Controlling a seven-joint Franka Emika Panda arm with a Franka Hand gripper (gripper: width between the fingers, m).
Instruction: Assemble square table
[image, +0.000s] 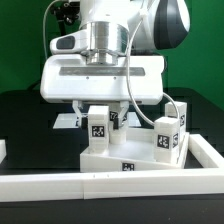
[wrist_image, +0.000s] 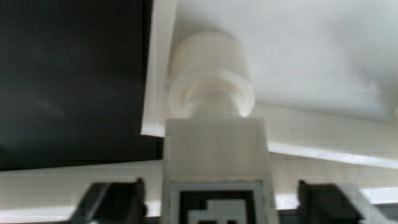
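Observation:
The white square tabletop (image: 120, 158) lies flat in the corner of the border bars, with a tag on its front edge. One tagged white leg (image: 100, 128) stands on its left part, directly under my gripper (image: 105, 116). In the wrist view this leg (wrist_image: 214, 150) runs between my two black fingertips (wrist_image: 111, 202), its rounded end pointing at the tabletop (wrist_image: 294, 40). A small gap shows on each side of the leg, so the jaws are open around it. A second tagged leg (image: 166, 138) stands upright on the tabletop's right part.
Long white border bars run along the front (image: 100, 186) and the exterior view's right (image: 208, 150). A small white tagged piece (image: 66, 121) lies behind the tabletop on the left. The table surface is black (wrist_image: 63, 80).

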